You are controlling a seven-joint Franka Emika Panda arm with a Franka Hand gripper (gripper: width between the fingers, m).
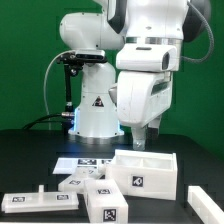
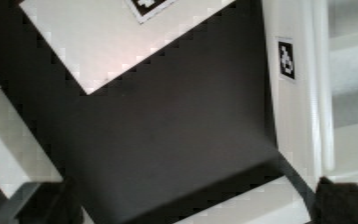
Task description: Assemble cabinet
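Note:
The cabinet box (image 1: 146,171), white with inner dividers and a tag on its front, stands on the black table toward the exterior view's right. My gripper (image 1: 141,140) hangs over the table just behind the box. In the wrist view the gripper (image 2: 194,208) is open and empty, its dark fingers (image 2: 44,203) wide apart. A white box wall with a tag (image 2: 297,95) runs along one side there, with dark table between. Flat white tagged panels lie in front: a long one (image 1: 40,204), a block-like one (image 1: 106,207) and one behind it (image 1: 84,181).
The marker board (image 1: 86,160) lies on the table behind the panels; a panel's corner shows in the wrist view (image 2: 131,45). Another white panel (image 1: 205,205) lies at the exterior view's right edge. The robot base (image 1: 95,110) stands behind.

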